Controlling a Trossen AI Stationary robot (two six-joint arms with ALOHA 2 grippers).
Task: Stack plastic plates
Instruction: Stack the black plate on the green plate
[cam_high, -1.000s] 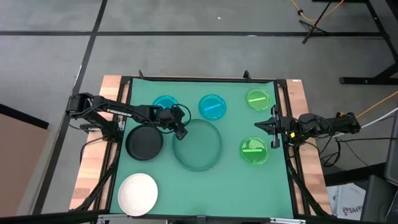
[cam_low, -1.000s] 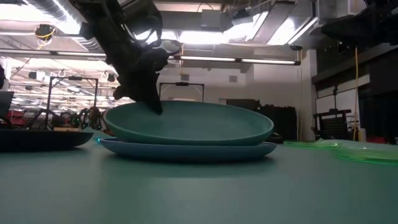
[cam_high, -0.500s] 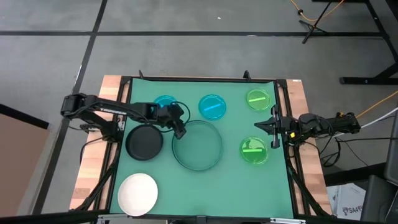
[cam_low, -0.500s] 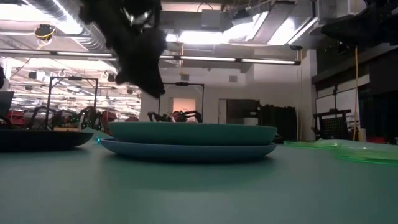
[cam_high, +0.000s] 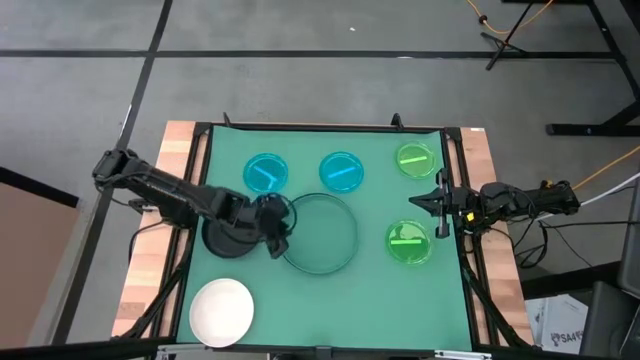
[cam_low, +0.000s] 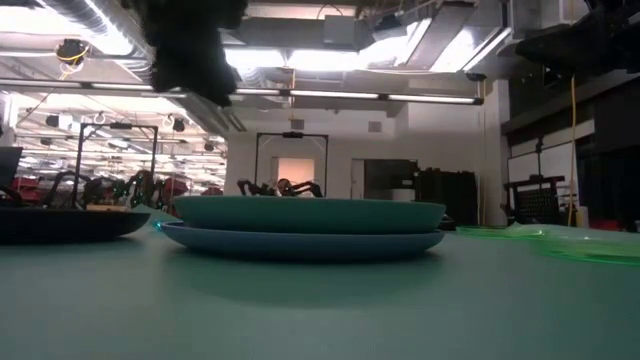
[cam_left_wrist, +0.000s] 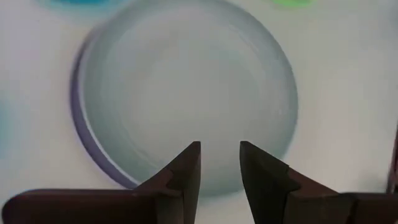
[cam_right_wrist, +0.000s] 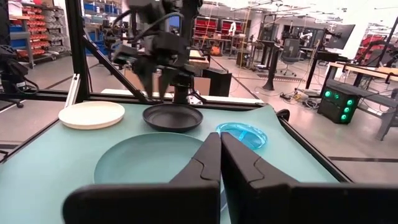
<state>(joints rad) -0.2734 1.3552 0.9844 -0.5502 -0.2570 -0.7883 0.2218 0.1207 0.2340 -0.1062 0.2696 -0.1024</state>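
The left gripper (cam_high: 275, 240), released and empty, is hovering beside the medium round black plastic plate (cam_high: 228, 233); descending off-centre could shove it sideways.

The right gripper (cam_right_wrist: 219, 163) is waiting clenched.

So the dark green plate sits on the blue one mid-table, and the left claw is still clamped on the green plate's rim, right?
Not quite. The dark green plate does sit on the blue plate, but the left claw is not clamped on the rim. The low view shows the rim free, and the left wrist view shows empty, parted fingers.
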